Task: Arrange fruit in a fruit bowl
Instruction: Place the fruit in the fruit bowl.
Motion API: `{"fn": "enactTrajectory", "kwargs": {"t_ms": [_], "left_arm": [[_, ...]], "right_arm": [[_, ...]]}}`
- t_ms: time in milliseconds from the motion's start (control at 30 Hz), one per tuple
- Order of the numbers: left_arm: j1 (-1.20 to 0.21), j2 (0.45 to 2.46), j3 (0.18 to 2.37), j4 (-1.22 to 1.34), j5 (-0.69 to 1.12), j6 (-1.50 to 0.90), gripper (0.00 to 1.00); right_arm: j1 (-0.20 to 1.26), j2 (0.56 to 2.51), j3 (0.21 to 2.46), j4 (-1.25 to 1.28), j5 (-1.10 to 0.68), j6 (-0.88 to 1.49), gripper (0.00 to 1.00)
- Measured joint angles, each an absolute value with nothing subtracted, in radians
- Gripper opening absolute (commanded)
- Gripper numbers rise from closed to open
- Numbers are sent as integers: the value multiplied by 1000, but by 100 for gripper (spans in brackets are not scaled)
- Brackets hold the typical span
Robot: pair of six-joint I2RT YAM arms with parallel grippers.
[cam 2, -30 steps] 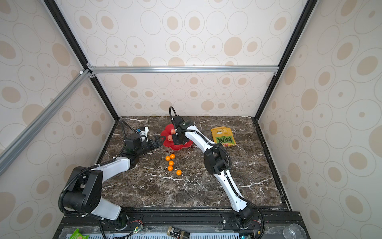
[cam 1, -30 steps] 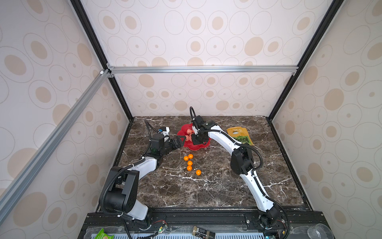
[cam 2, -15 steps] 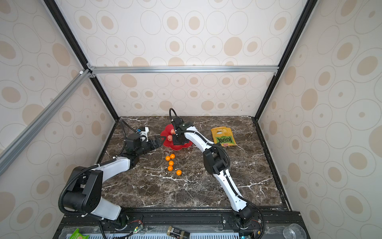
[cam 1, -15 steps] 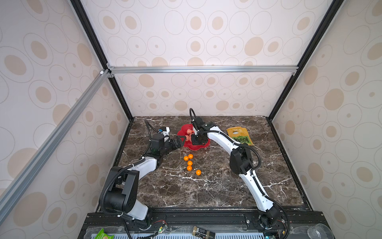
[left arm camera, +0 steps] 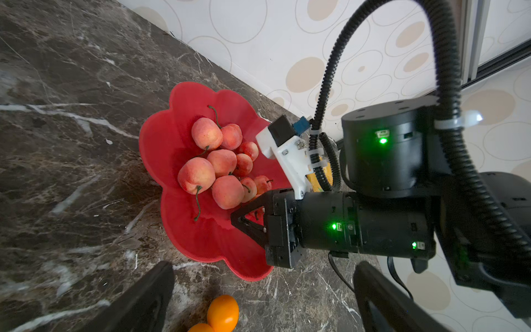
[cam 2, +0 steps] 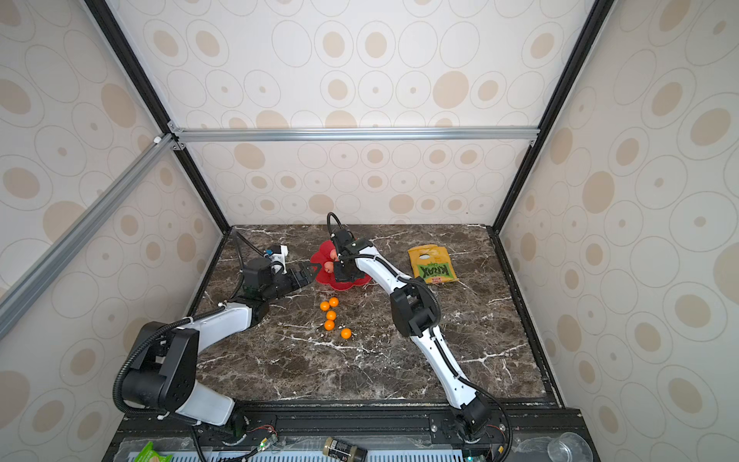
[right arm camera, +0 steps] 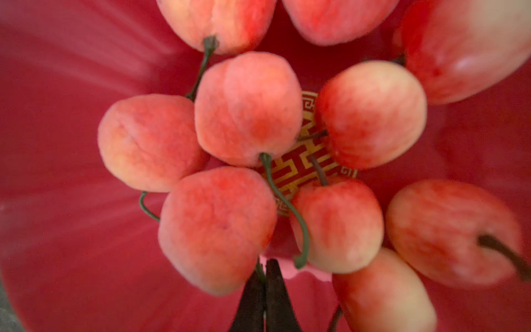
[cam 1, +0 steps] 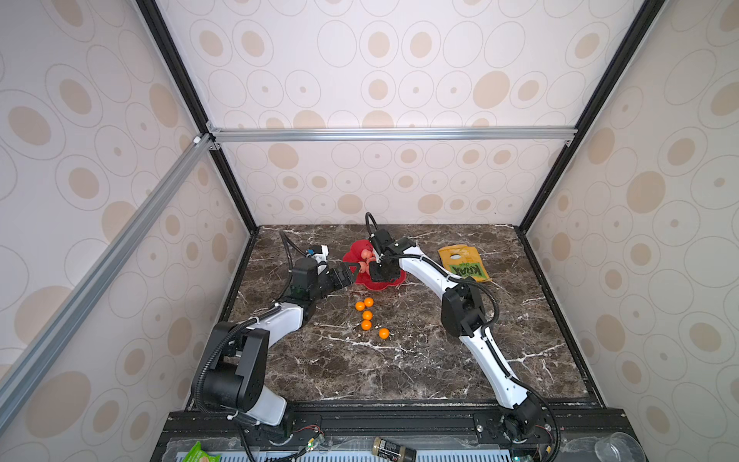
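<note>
The red fruit bowl (left arm camera: 172, 129) sits toward the back of the marble table (cam 1: 400, 368) with the pink fruits (left arm camera: 221, 163) heaped at its middle, and I count 5 orange fruits (cam 1: 367, 316) loose on the table just in front of it. My right gripper (right arm camera: 265, 276) is down inside the bowl, jaws pinched together, with a thin green stem (right arm camera: 259, 273) running into the seam, though I cannot tell if it is truly gripped. My left gripper (cam 1: 347, 274) hovers just beside the bowl's rim, jaws wide apart and holding nothing, with the snack bag (cam 1: 462, 264) on the bowl's far side.
</note>
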State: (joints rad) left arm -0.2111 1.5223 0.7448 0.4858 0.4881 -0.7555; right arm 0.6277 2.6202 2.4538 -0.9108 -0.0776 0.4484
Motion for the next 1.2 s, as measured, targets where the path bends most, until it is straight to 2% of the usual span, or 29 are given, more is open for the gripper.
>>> {"fn": "enactTrajectory", "kwargs": {"t_ms": [267, 567, 833, 1200], "left_arm": [[-211, 1522, 745, 485, 488, -755, 98], [-211, 1522, 745, 485, 488, -756, 98], [-211, 1501, 744, 484, 488, -756, 98], [-221, 1411, 730, 457, 481, -755, 98]], "right_arm": [[626, 2623, 2459, -904, -78, 456, 18], [620, 2626, 2459, -900, -78, 456, 20], [620, 2616, 2453, -895, -81, 453, 25], [620, 2468, 2358, -873, -83, 438, 28]]}}
